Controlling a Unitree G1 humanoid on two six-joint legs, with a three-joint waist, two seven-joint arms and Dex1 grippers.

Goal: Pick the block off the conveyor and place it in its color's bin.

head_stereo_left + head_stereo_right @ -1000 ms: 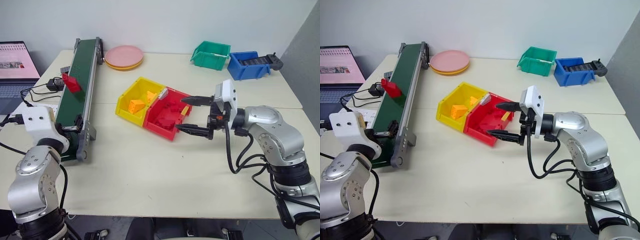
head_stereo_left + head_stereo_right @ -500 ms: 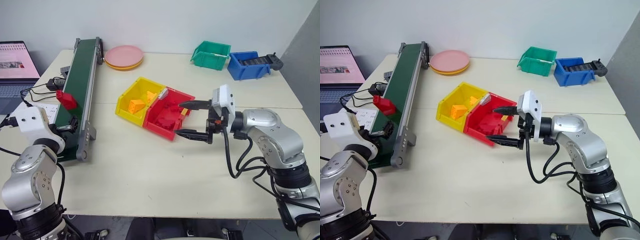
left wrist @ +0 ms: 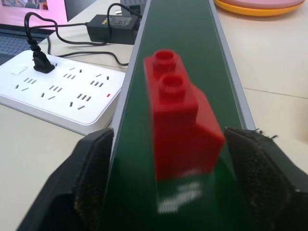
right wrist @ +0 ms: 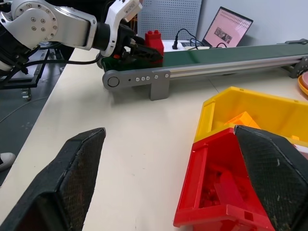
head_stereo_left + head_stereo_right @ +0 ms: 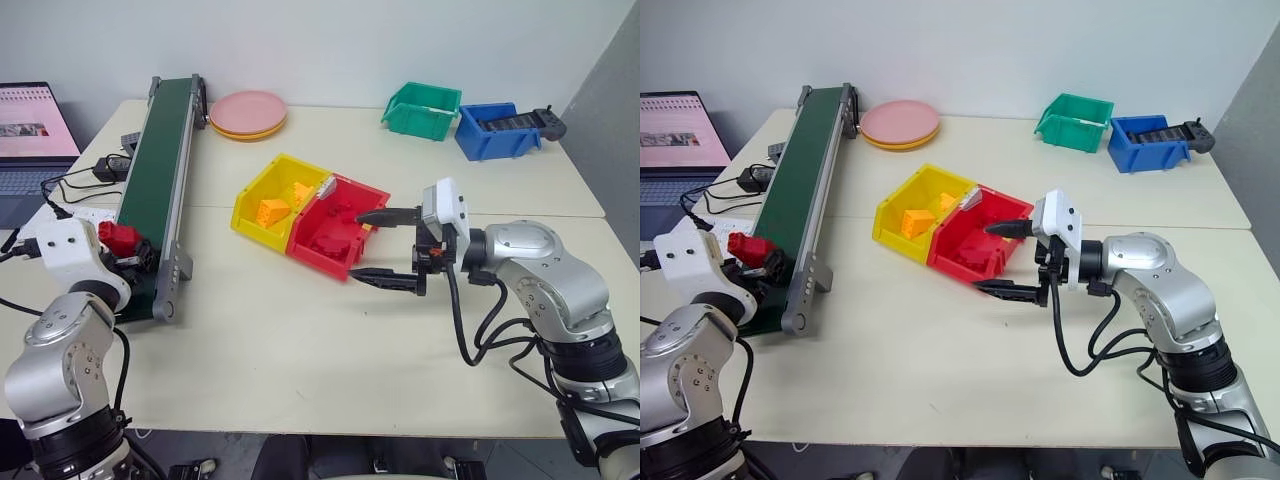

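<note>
The red block (image 3: 180, 130) is seen on the dark green belt of the conveyor (image 5: 158, 160), at its near end — between the left gripper (image 3: 166, 192)'s two fingers, which stand parted on either side with gaps visible, not clamped. The right gripper (image 5: 385, 246) is held with fingers spread wide over the worktop (image 5: 300, 340), just at the 3 o'clock side of the red bin (image 5: 335, 228); nothing is held.

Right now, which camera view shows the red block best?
The left wrist view: the block sits close up on the conveyor, studs visible. Both eye views show it small, at the belt's near end; the right wrist view shows it distant.
</note>
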